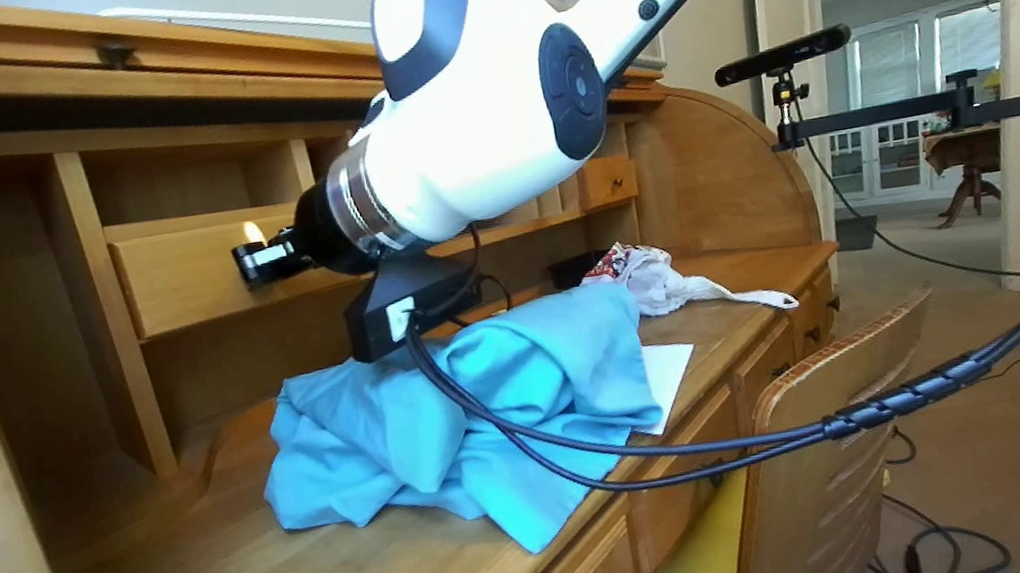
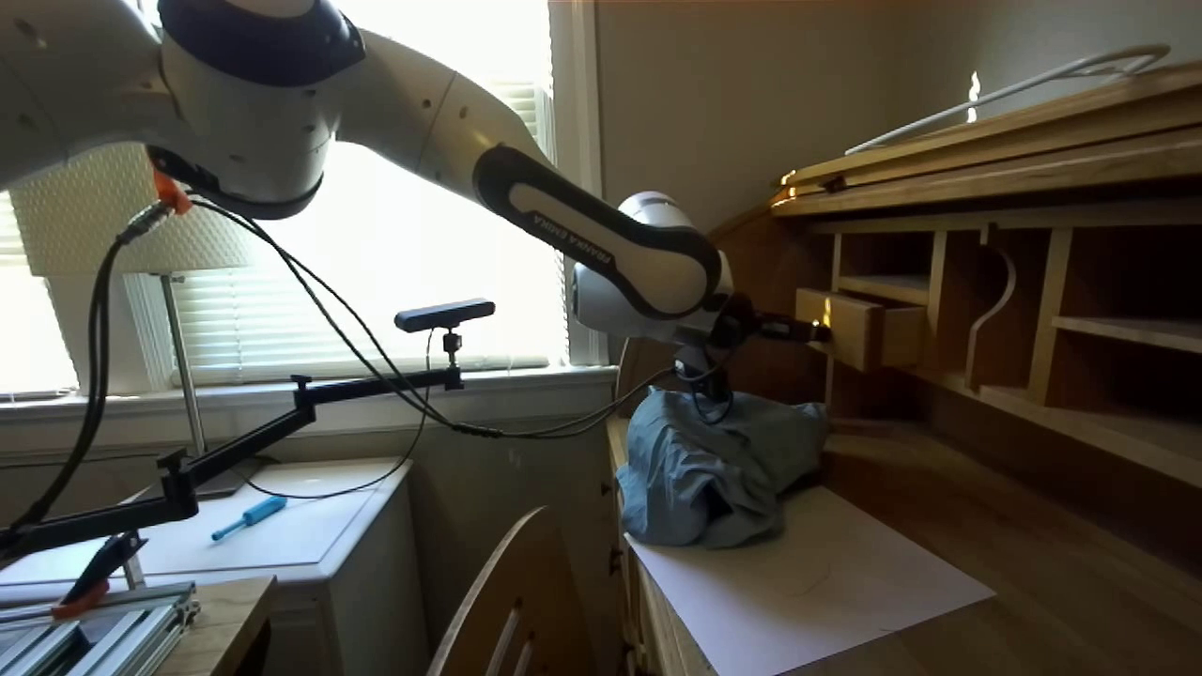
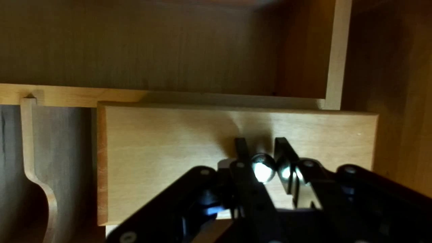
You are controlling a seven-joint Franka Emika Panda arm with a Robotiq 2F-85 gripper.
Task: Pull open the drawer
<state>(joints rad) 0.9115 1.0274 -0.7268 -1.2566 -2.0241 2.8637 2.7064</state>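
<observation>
The wide, light-oak drawer (image 1: 179, 273) sticks out part of the way from the desk's upper shelves. Its side wall (image 2: 903, 335) shows behind the front in an exterior view. In the wrist view the plain drawer front (image 3: 162, 152) fills the middle, and its round shiny knob (image 3: 263, 171) lies between the two dark fingers. My gripper (image 3: 260, 150) is shut on that knob, one finger against each side. The gripper (image 1: 264, 262) reaches the front level from the room side. In an exterior view the gripper (image 2: 815, 330) partly hides the knob.
A crumpled blue cloth (image 1: 487, 401) lies on the desktop right under the wrist, beside white paper (image 2: 817, 582). Farther along are a white cloth (image 1: 661, 279) and a narrow drawer (image 1: 608, 182). A chair (image 1: 826, 441) stands at the desk's front; cables (image 1: 718, 458) hang from the arm.
</observation>
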